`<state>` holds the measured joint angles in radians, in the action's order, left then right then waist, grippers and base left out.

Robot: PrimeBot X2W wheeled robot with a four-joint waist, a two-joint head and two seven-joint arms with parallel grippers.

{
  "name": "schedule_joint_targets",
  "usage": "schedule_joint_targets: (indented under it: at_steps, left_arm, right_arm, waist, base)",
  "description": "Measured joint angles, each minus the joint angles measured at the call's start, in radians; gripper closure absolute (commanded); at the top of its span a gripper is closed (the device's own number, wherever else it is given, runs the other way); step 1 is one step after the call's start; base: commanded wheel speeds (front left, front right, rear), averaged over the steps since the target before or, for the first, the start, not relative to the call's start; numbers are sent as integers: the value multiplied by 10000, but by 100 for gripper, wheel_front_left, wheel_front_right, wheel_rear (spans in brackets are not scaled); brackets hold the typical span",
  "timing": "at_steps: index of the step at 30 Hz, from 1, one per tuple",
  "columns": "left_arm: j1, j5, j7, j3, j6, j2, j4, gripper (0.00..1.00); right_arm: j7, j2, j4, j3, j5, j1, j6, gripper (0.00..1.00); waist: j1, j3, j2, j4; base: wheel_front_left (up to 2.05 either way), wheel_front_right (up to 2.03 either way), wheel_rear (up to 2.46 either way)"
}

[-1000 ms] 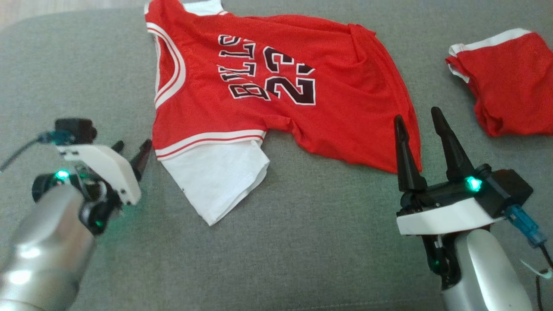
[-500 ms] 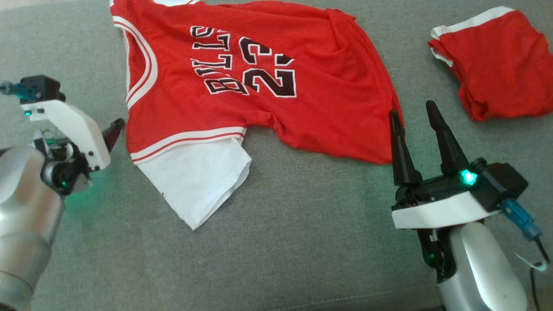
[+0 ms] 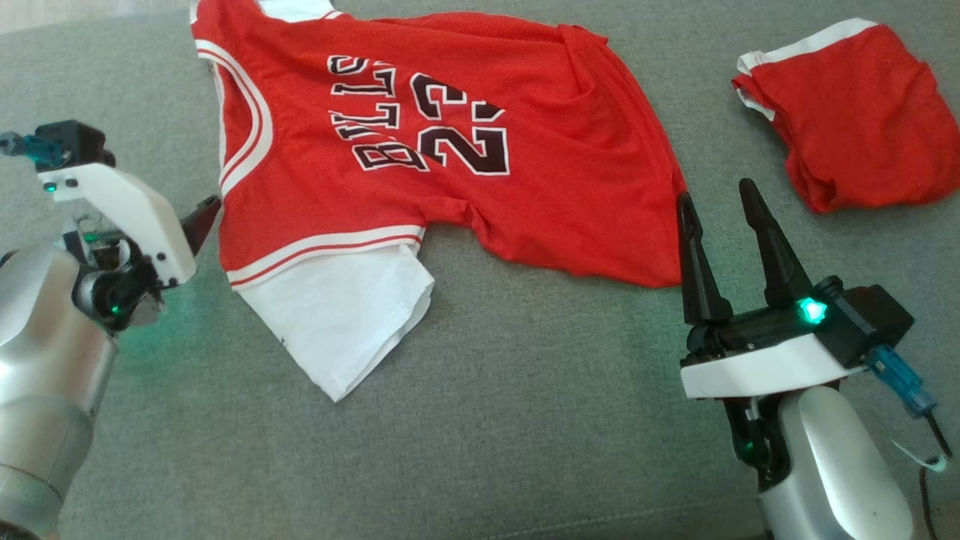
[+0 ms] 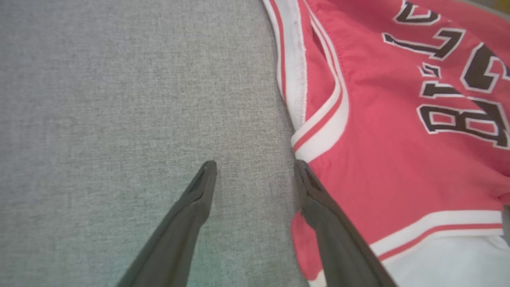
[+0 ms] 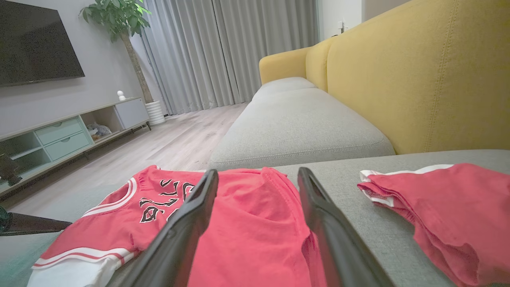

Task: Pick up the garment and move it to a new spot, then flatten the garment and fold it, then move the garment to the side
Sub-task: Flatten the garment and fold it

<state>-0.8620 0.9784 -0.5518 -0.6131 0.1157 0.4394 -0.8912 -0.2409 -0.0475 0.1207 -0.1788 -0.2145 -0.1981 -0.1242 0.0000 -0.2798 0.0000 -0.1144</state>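
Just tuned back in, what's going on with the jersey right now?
Nothing is held yet. The red jersey lies rumpled on the grey sofa cushion. The left tool is open at the jersey's striped armhole edge, one finger over fabric, one over bare cushion. The right tool is open by the hem corner. Red shorts lie apart on the right.

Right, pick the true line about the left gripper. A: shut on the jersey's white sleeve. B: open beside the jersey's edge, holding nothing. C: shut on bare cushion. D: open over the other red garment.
B: the left gripper stands open, one finger over the grey cushion, the other at the edge of the jersey, nothing between them.
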Motion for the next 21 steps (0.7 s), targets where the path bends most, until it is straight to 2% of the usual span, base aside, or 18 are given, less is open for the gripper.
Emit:
schedule_joint_targets:
  at_steps: [5, 12, 20, 21]
  left_arm:
    - [45, 265, -155, -44, 81, -40, 537, 0]
    - [375, 439, -890, -508, 90, -21, 1430, 0]
    - [535, 439, -1091, -677, 86, 318, 1755, 0]
    - [510, 439, -1131, -675, 84, 353, 1766, 71]
  right_arm:
    - [-63, 0, 19, 4, 0, 4, 0, 0]
    - [-69, 0, 61, -6, 0, 7, 0, 0]
    - [-71, 0, 61, -48, -54, 1, 0, 0]
    - [-71, 0, 61, -44, -54, 1, 0, 0]
  waist:
    - [0, 114, 0, 102]
    - [-1, 119, 0, 171]
    - [-1, -150, 0, -70]
    - [-1, -187, 0, -113]
  base:
    - [0, 0, 0]
    - [0, 0, 0]
    - [0, 0, 0]
    - [0, 0, 0]
